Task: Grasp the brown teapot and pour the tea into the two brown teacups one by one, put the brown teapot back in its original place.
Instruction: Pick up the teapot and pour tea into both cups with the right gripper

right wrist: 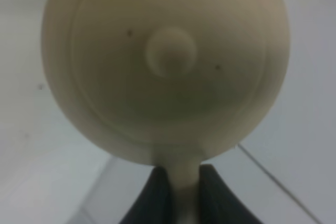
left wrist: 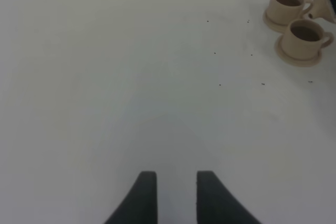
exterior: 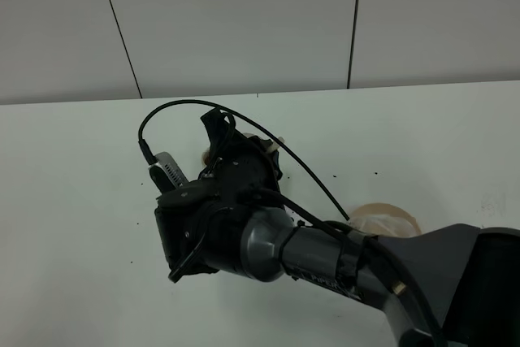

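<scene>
The brown teapot (right wrist: 168,61) fills the right wrist view from above, its lid knob in the middle. My right gripper (right wrist: 181,190) is shut on its loop handle. In the left wrist view only the teapot's spout (left wrist: 324,2) shows, beside the farther of the two brown teacups (left wrist: 286,6). The nearer teacup (left wrist: 305,36) stands next to it. Each cup sits on a small saucer and holds dark tea. In the high view my right arm (exterior: 244,225) reaches across the middle and hides the teapot and cups. The original place, a wide tan saucer (exterior: 390,217), has clear plastic lying on it. My left gripper (left wrist: 176,198) is open over bare table.
The white table (exterior: 73,201) carries small dark specks (left wrist: 219,84) near the cups. A grey panelled wall (exterior: 244,22) runs behind the table's back edge. A black cable (exterior: 301,164) loops over the right arm's wrist.
</scene>
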You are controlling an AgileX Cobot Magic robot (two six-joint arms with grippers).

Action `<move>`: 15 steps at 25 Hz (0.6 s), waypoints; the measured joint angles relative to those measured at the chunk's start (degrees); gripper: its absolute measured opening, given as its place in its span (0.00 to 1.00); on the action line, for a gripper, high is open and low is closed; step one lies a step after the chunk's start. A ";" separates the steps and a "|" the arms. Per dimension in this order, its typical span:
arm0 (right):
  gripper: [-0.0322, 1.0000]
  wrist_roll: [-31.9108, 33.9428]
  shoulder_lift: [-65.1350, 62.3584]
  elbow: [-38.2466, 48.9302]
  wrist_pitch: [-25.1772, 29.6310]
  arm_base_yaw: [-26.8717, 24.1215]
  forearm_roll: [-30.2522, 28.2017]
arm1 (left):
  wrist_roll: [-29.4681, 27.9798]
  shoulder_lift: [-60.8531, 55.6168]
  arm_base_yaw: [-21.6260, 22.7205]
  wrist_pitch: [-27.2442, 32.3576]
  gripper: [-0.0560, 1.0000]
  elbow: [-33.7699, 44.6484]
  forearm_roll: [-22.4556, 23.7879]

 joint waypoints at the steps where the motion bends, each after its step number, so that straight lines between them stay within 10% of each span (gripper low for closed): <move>1: 0.12 0.22 0.00 -0.42 0.18 -0.19 1.07 | 0.00 0.00 0.00 0.00 0.29 0.00 0.00; 7: 0.12 0.62 0.00 -3.10 3.21 -1.24 4.93 | 0.00 0.00 0.00 0.00 0.29 0.00 0.00; 15: 0.12 1.61 0.00 -14.39 4.06 -3.56 25.38 | 0.00 0.00 0.00 0.00 0.29 0.00 0.00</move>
